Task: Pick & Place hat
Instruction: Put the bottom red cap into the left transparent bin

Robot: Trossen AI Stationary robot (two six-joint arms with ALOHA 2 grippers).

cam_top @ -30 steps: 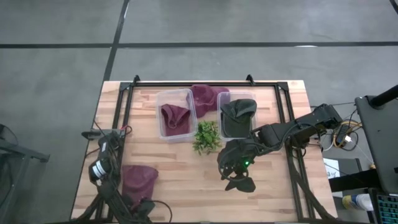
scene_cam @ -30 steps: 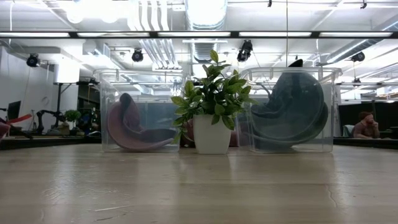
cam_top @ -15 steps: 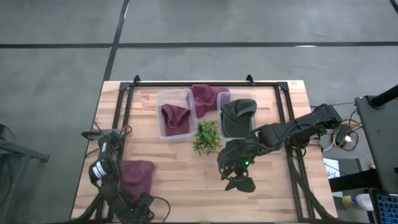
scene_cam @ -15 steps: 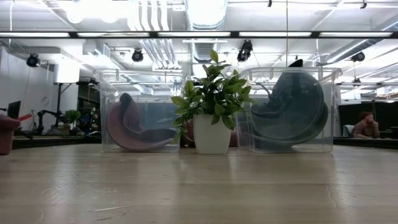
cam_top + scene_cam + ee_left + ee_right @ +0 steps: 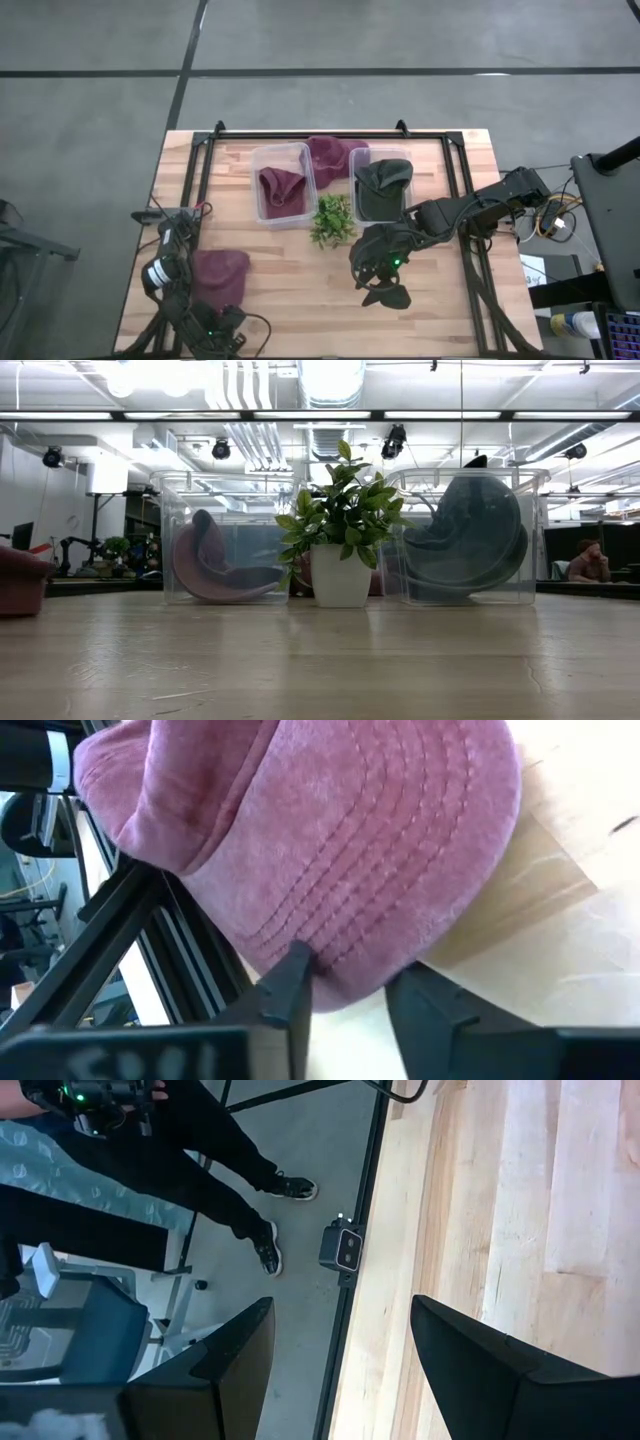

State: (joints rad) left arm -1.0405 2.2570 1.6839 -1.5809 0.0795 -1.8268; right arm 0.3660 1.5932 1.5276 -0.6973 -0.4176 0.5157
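On the table — four hats (image 5: 220, 277); left end effector (image 5: 350, 988) pinches one's brim, right end effector (image 5: 340, 1340) gapes.

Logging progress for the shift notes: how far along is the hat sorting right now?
Done: one maroon hat lies in the left bin, a dark hat in the right bin. In hand: the left end effector is closing on the brim of the maroon hat at the table's near left. Left: lifting and binning it; another maroon hat lies behind the bins. The right end effector waits open mid-table.
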